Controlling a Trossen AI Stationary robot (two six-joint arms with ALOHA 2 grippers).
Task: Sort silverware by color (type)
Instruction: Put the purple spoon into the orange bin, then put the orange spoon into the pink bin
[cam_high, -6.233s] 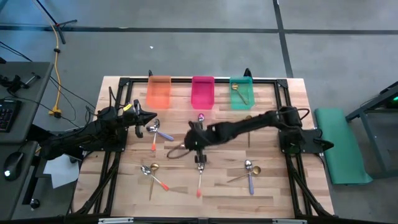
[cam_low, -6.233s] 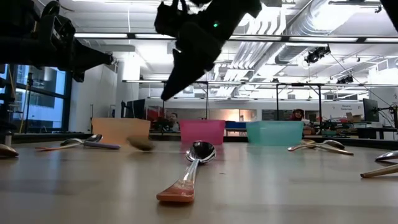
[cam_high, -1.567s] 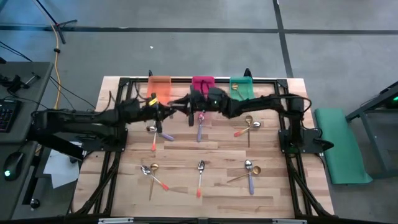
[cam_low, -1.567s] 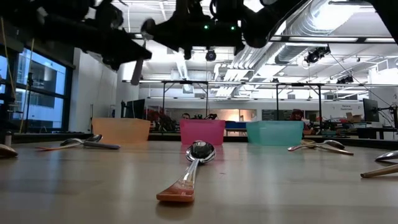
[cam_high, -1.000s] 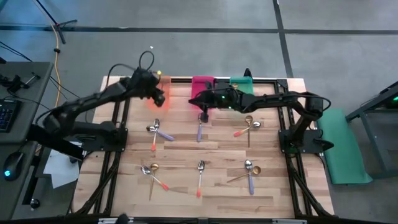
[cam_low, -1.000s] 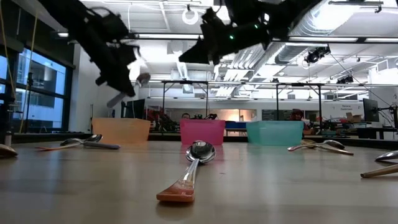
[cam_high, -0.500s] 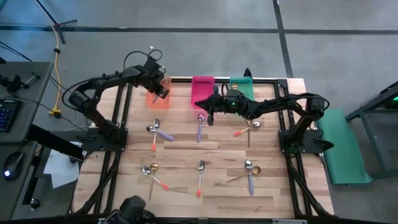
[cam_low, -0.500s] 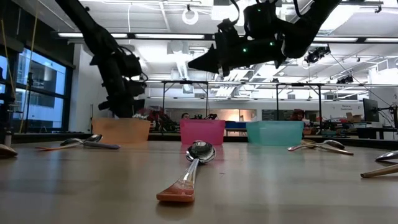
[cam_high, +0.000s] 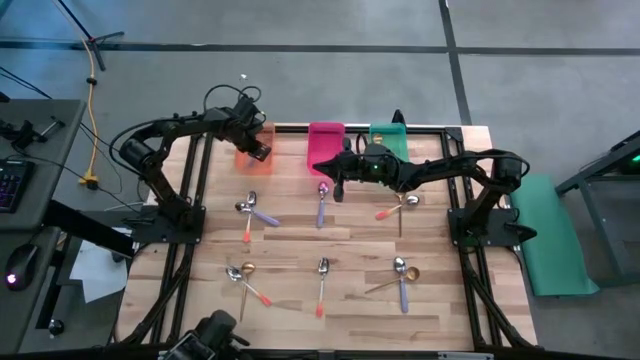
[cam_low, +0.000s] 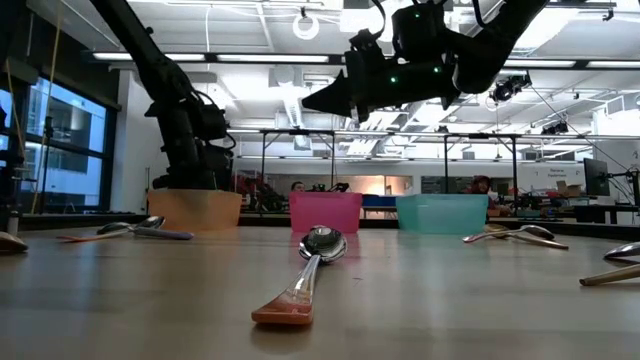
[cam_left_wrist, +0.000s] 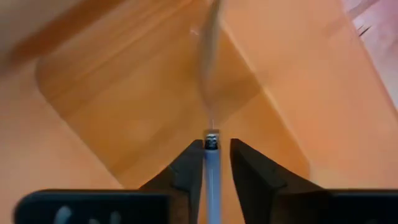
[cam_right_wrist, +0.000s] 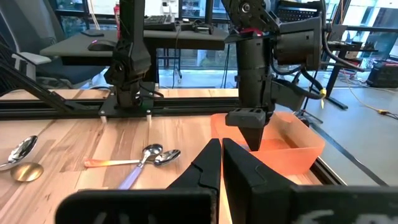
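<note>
Seemingly, a drop-off is in hand: a spoon (cam_left_wrist: 209, 81) is seen between the slightly parted fingers of the left end effector (cam_left_wrist: 211, 163) over the orange bin (cam_high: 256, 148), while the right end effector (cam_high: 326, 166), pressed together, is held near the pink bin (cam_high: 325, 146), so another spoon on the counter (cam_high: 300, 250) is probably to be fetched next.

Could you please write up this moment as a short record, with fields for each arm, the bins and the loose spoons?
left gripper: over the orange bin, a spoon between its jaws
right gripper: jaws shut, empty, hovering in front of the pink bin
green bin: right end of the bin row
loose spoons: scattered over the table; one lies near the right gripper
</note>
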